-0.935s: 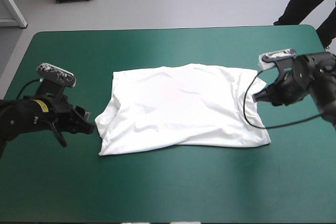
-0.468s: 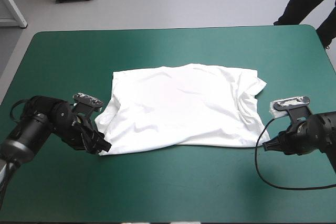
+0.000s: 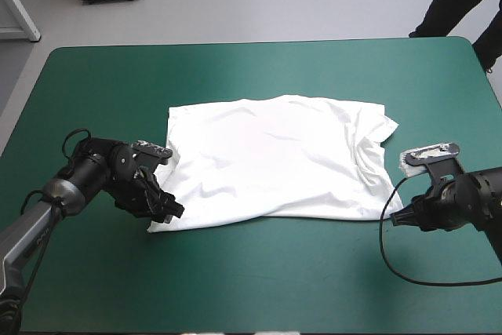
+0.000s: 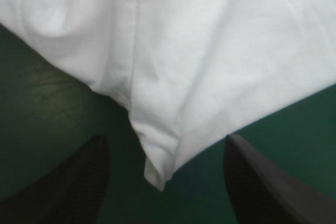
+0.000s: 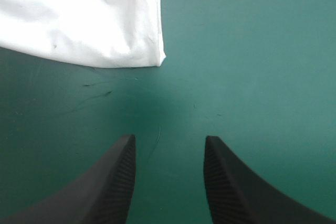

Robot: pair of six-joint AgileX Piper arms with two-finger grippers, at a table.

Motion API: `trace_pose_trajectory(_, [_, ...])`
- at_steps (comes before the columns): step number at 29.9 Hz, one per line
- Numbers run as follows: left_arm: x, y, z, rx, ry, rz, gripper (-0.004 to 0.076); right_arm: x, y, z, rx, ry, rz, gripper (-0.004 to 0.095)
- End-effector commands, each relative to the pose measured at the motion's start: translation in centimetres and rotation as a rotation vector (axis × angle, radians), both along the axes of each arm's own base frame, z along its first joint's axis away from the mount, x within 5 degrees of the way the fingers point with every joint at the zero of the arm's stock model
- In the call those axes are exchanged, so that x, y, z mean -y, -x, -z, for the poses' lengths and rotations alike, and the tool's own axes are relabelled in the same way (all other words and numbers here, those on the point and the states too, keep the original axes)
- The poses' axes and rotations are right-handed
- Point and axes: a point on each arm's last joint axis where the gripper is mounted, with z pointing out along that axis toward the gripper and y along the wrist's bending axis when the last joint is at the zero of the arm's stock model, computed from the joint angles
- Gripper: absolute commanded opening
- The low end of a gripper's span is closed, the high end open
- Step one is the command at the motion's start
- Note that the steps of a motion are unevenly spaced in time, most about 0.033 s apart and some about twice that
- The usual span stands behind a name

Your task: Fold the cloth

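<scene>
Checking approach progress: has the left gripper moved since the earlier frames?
Yes. Judged against the T-shirt, the left gripper has gone from beside its left edge to its near-left corner, and is open around that corner.

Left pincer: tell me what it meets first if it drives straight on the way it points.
The T-shirt: one corner lies between the fingers of the open left pincer, so it comes first, likely at once. Height above the table is unclear.

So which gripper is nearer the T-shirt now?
Left. The left gripper, open, has a near corner of the T-shirt between its fingers; the right gripper, also open, sits short of it, teal-green cover between.
</scene>
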Motion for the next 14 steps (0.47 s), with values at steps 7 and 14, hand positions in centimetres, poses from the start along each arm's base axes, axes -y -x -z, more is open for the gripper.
trace_pose_trajectory(7, [0.5, -0.5, 2.3, -0.006, 0.033, -0.026, 0.0464, 0.1, -0.2, -1.1, 0.077, 0.014, -0.006, 0.0405])
trace_pose_trajectory(14, [1.2, -1.4, 4.7, -0.079, 0.06, -0.033, 0.0446, 0.1, -0.7, -0.6, 0.054, 0.017, -0.007, 0.0405])
